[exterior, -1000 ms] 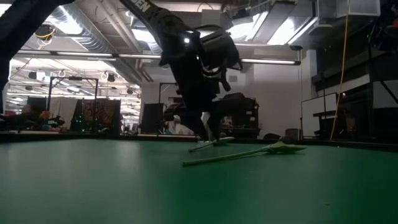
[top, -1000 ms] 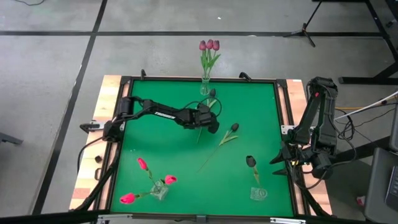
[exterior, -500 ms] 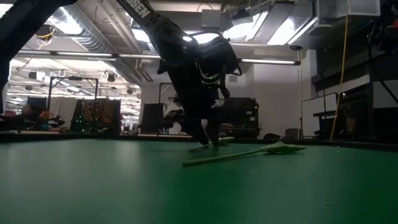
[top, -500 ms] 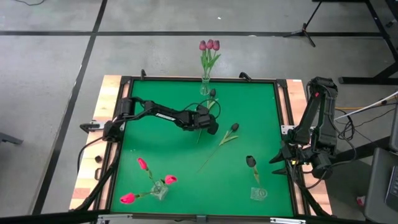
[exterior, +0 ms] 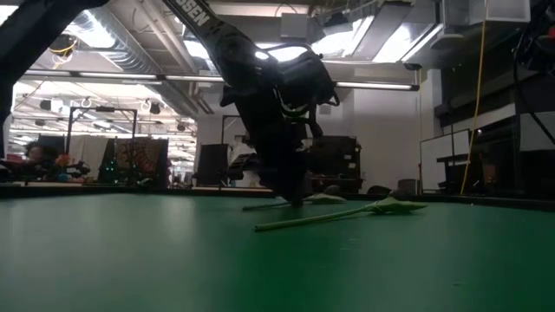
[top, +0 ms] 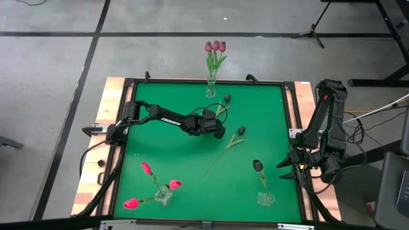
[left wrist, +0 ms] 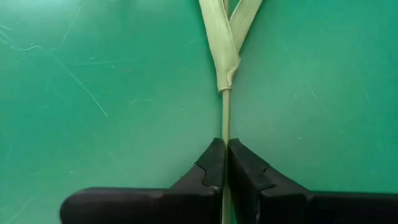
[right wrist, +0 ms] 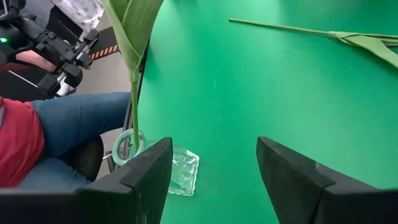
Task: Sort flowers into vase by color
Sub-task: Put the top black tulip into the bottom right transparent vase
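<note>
Two fingers of the left gripper [left wrist: 224,163] are pinched shut on the thin stem of a dark-headed flower [top: 225,101] lying mid-counter, just below its leaves. To do this well, I would lift straight and slowly so the stem does not slip or swing, then carry it toward the clear vase [top: 264,199] holding the other dark tulip [top: 257,165]. The right gripper [right wrist: 214,165] waits by that vase, fingers wide and empty. Another dark flower [top: 239,132] lies nearby. The counter [top: 179,153] is smooth and green; beyond it, a dim workshop and a seated person's legs [right wrist: 68,127].
</note>
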`<action>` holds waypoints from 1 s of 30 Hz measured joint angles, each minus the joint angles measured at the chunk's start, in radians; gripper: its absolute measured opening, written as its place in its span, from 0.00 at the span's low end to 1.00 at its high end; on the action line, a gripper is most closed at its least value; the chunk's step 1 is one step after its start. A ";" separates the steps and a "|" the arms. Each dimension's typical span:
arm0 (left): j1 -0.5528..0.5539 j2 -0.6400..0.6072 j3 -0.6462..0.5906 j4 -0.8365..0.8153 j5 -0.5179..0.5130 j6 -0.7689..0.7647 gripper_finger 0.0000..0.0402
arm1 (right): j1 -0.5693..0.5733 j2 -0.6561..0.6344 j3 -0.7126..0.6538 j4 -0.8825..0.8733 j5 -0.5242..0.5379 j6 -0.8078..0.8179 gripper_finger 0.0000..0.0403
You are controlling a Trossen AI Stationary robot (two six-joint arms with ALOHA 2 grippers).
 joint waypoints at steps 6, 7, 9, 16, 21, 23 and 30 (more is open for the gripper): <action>-0.005 -0.004 -0.001 0.005 0.006 0.000 0.01 | 0.000 0.000 0.000 0.000 0.008 0.000 0.58; -0.005 -0.005 -0.001 0.006 0.006 0.000 0.01 | 0.000 0.000 0.000 0.001 0.009 0.000 0.58; -0.007 -0.012 -0.003 0.006 0.015 0.000 0.01 | 0.000 0.000 0.000 0.000 0.011 0.000 0.58; -0.016 -0.041 -0.006 0.002 0.045 0.021 0.00 | 0.000 0.000 0.000 0.000 0.026 0.000 0.58; -0.018 -0.046 -0.006 0.006 0.036 0.032 0.00 | 0.000 0.000 0.000 -0.017 0.027 0.000 0.58; -0.017 -0.047 -0.006 0.007 0.029 0.043 0.00 | 0.000 0.000 0.000 -0.025 0.032 0.000 0.58; -0.017 -0.050 -0.005 0.015 0.012 0.043 0.00 | 0.000 0.000 0.000 -0.024 0.050 -0.003 0.58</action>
